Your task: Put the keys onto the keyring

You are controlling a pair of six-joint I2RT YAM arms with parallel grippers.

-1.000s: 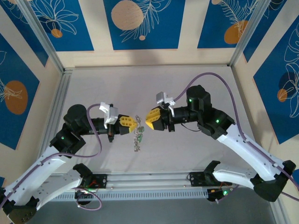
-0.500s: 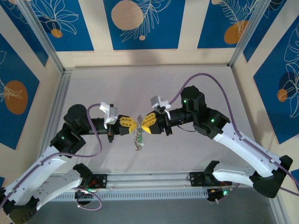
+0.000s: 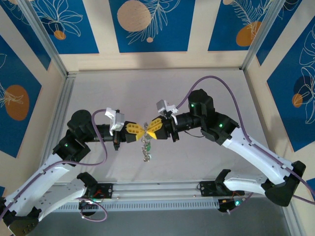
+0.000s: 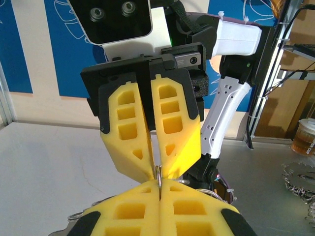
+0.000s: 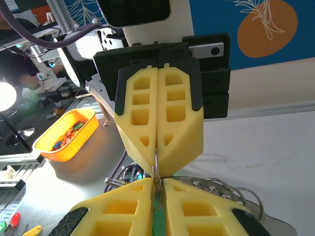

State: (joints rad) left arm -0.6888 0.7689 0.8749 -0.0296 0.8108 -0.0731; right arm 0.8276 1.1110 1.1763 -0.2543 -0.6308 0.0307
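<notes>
My two grippers meet tip to tip above the middle of the table. The left gripper (image 3: 142, 132) is shut on the keyring (image 4: 159, 173), a thin silvery wire loop seen edge-on between its yellow fingers (image 4: 187, 206). From the opposite side, the right gripper (image 3: 149, 130) pinches the same loop (image 5: 156, 169); a narrow slit stays between its fingers (image 5: 197, 209). A green key tag (image 5: 160, 219) shows in that slit. Several small silvery keys (image 3: 146, 148) dangle in a bunch under the two grippers. More wire rings (image 5: 231, 189) spread out behind the right fingers.
The grey table (image 3: 108, 93) has walls at the back and both sides, and an aluminium rail (image 3: 157, 189) at the near edge. Off the table are an orange tray (image 5: 66, 132) of small parts and a plastic cup (image 4: 304, 137).
The right gripper has moved left to meet the left gripper and narrowed its jaws onto the loop. The left arm has stayed where it was, still shut.
</notes>
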